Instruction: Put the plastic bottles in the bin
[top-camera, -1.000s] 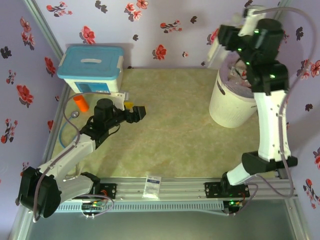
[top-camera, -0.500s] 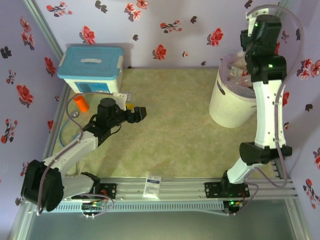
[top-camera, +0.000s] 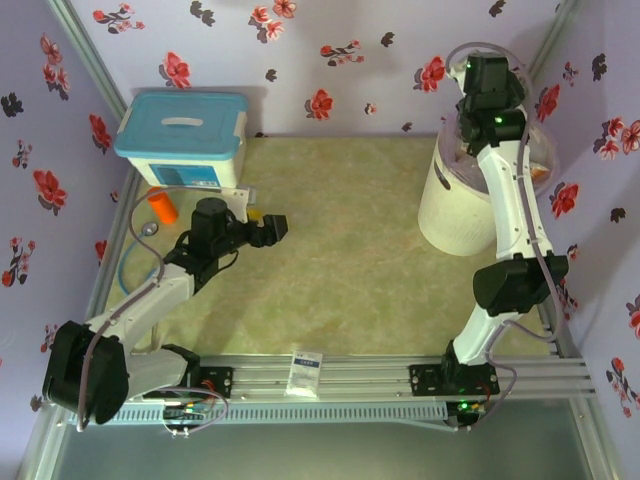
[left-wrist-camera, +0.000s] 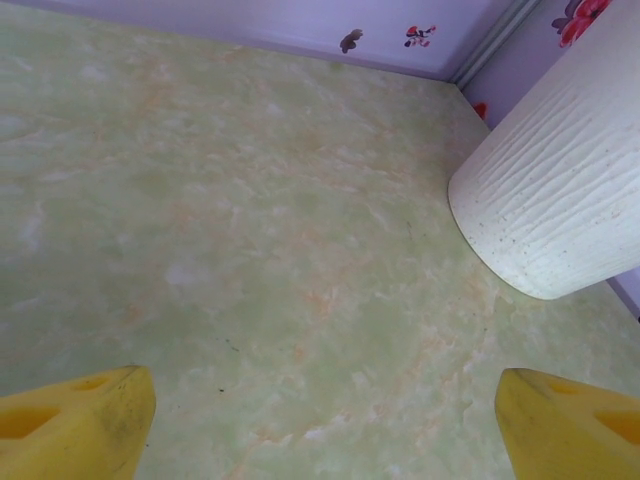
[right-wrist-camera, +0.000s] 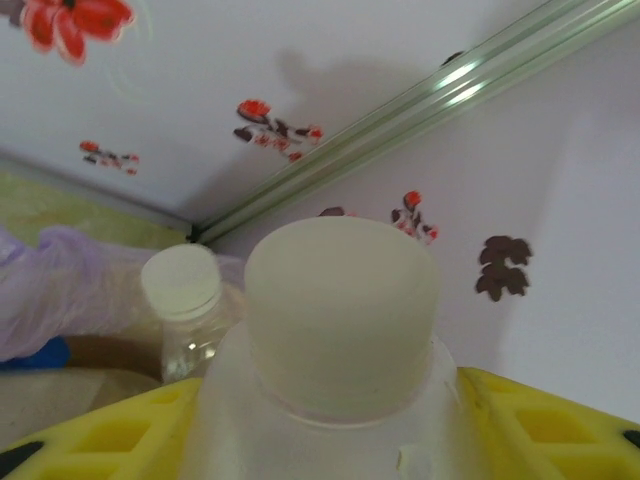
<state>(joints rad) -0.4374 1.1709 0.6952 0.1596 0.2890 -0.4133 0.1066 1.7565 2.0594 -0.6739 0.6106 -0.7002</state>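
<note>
We noted right tool (right-wrist-camera: 340, 430) had swung above bin (top-camera: 450, 215) within last second, clamped on white-capped bottle (right-wrist-camera: 340, 300); drop judged imminent. Meanwhile left tool (left-wrist-camera: 320, 410) gaped wide, empty, over desk (left-wrist-camera: 250, 200).

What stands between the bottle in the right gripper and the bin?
Nothing visible does. The right gripper holds the bottle over the open top of the bin, where a second bottle appears to sit inside.
</note>
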